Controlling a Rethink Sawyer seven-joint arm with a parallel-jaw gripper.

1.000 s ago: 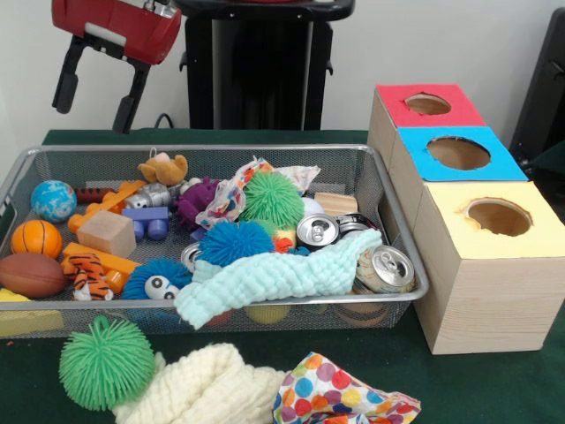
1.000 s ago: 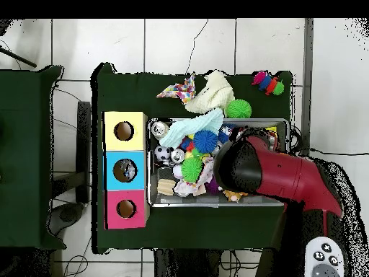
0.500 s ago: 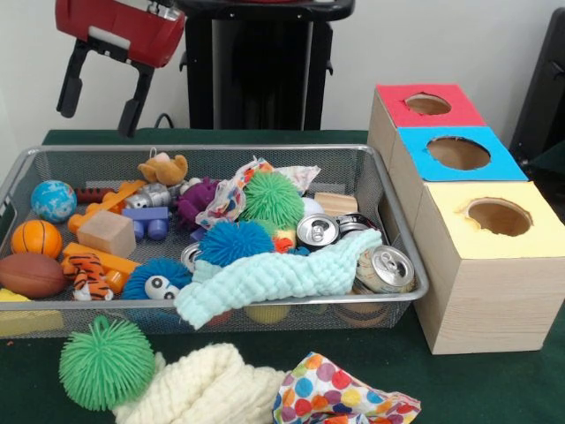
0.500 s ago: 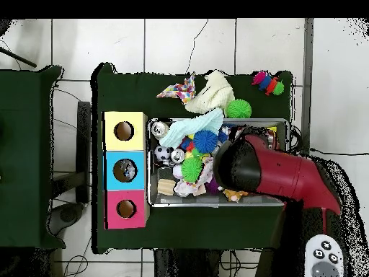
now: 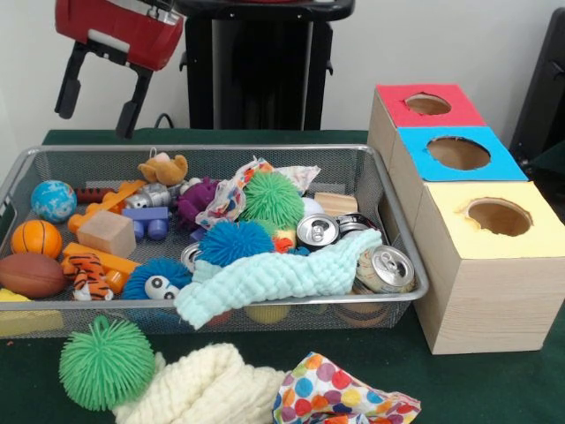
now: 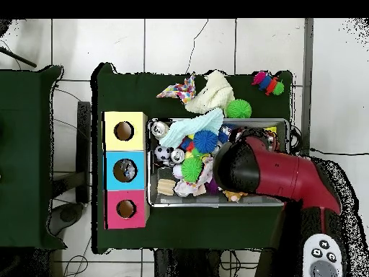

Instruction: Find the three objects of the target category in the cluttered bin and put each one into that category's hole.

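Observation:
A wire mesh bin (image 5: 212,150) holds mixed clutter. In it are several drink cans (image 5: 317,230) (image 5: 385,268), a green spiky ball (image 5: 272,198), a blue spiky ball (image 5: 231,241), a mint cloth (image 5: 274,278) and a wooden block (image 5: 106,232). Right of the bin stand the red box (image 5: 393,110), blue box (image 5: 415,150) and yellow box (image 5: 538,234), each with a round hole on top. My gripper (image 5: 92,122) hangs open and empty high above the bin's far left corner. In the overhead view the red arm (image 6: 267,172) covers the gripper and part of the bin (image 6: 216,205).
A basketball (image 5: 36,238), football (image 5: 29,275) and globe ball (image 5: 53,200) lie at the bin's left end. On the table in front of the bin are a green spiky ball (image 5: 106,362), a cream cloth (image 5: 203,389) and a polka-dot cloth (image 5: 340,397). A caterpillar toy (image 6: 268,83) lies outside the bin.
The gripper has lowered slightly and stayed open. Nothing in the bin has moved.

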